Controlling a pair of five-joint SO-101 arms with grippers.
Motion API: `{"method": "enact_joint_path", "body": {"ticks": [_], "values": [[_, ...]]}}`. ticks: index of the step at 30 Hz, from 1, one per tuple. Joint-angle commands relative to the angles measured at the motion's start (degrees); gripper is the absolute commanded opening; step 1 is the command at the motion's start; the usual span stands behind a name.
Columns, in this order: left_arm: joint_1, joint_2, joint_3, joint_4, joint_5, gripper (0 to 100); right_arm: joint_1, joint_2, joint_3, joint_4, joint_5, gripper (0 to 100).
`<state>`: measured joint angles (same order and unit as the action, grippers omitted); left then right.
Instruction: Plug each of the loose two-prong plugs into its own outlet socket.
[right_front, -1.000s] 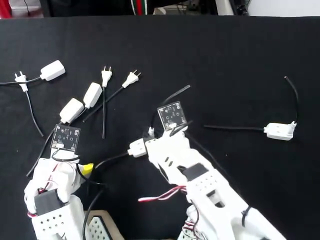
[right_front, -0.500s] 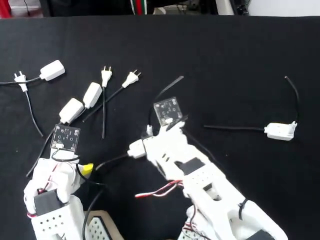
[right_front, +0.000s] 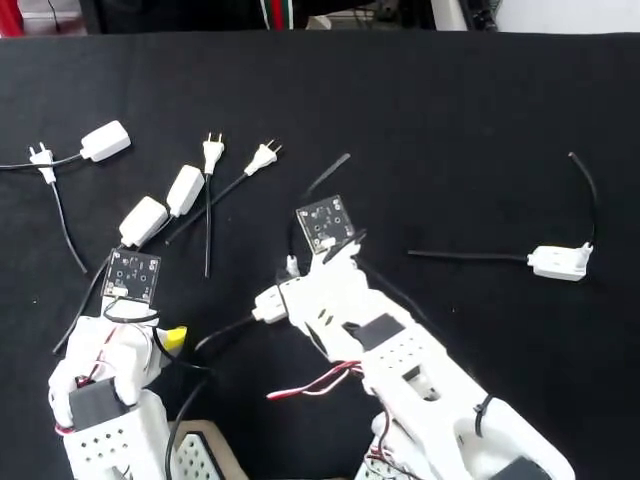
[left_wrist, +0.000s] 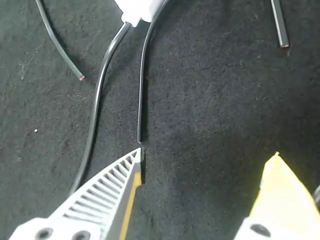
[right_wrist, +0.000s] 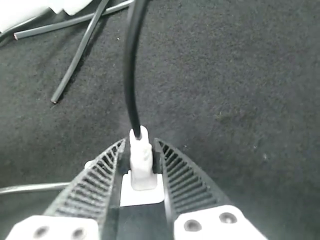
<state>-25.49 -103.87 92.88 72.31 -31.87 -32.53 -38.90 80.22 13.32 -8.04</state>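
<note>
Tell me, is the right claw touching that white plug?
Touching. In the right wrist view the right gripper clamps the white plug on both sides.

White plugs on bench (right_front: 450, 120): first plug (right_front: 212, 152) and second plug (right_front: 262, 157) lie flat, prongs pointing away. Third plug (right_wrist: 141, 165) clamped in right claw (right_wrist: 140, 143).
</note>
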Motion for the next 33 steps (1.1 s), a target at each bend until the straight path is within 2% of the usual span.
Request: {"method": "enact_joint_path", "body": {"ticks": [1,10,28,33], "values": [[-0.22,-0.35,-0.22,0.35,-0.44,36,-1.41,0.75,1.27,-3.78,0.18,1.1],[-0.04,-0.35,-0.22,0.35,-0.44,36,-2.81,0.48,1.98,-1.93,0.35,1.1],[-0.04,-0.35,-0.22,0.7,-2.73,36,-4.22,-2.15,4.79,-1.49,8.88,1.2],[-0.13,-0.35,-0.22,0.7,-2.64,36,-4.22,-5.85,9.27,-10.2,9.14,1.2]]}}
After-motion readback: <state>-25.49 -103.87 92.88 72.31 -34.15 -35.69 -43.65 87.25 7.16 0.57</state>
